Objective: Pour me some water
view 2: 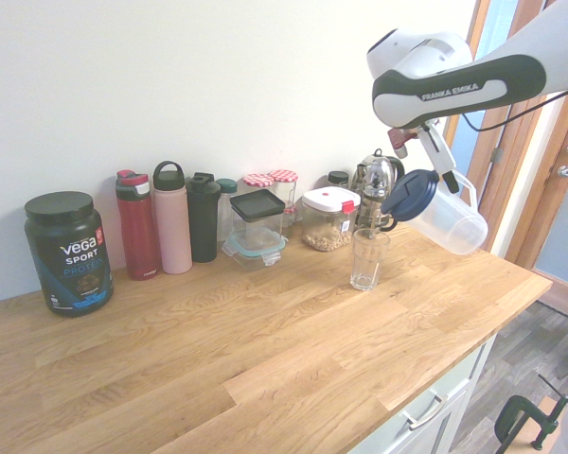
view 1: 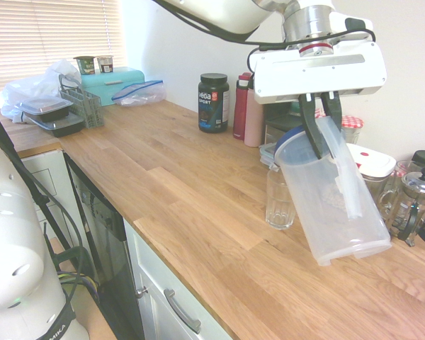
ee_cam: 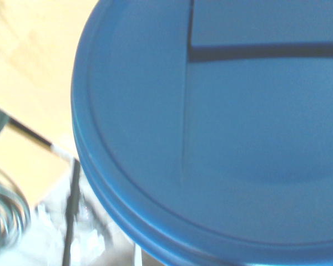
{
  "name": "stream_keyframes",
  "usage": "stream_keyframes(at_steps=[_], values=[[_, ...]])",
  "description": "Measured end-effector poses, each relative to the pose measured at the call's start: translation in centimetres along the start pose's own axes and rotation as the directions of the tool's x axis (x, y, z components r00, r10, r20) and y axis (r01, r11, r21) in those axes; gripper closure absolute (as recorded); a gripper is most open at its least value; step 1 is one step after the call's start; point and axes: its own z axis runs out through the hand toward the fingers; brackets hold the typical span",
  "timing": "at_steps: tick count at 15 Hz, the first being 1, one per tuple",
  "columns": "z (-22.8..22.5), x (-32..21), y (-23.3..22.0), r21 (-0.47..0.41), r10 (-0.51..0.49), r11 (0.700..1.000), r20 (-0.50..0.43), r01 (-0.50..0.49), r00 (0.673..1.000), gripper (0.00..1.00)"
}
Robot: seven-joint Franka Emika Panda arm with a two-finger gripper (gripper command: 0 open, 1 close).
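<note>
A clear plastic pitcher (view 1: 334,202) with a blue lid (view 2: 409,196) hangs tilted above the wooden counter, its lid end leaning toward a clear drinking glass (view 1: 279,199). My gripper (view 1: 320,126) is shut on the pitcher's handle from above. In the second exterior view the pitcher (view 2: 452,219) is held up and to the right of the glass (view 2: 367,257), with its lid just above the glass rim. The glass stands upright on the counter and looks empty. I see no water stream. The blue lid (ee_cam: 222,127) fills the wrist view.
Behind the glass stand a black Vega tub (view 2: 68,253), red, pink and black bottles (view 2: 170,218), glass food containers (view 2: 256,227), jars and a French press (view 1: 414,202). A teal box and dish rack (view 1: 81,103) sit at the counter's far end. The counter's front edge (view 1: 191,276) is near.
</note>
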Motion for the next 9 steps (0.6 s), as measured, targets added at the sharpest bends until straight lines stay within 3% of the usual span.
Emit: stream_keyframes(at_steps=[4,7,9], values=[[1.2,-6.2,2.5,0.208,0.000,0.978,-0.111,0.023,0.994,1.00],[5.3,-11.0,1.3,0.369,0.017,0.928,-0.160,0.044,0.987,1.00],[5.2,-13.6,-0.7,0.440,0.024,0.895,-0.219,0.077,0.975,1.00]])
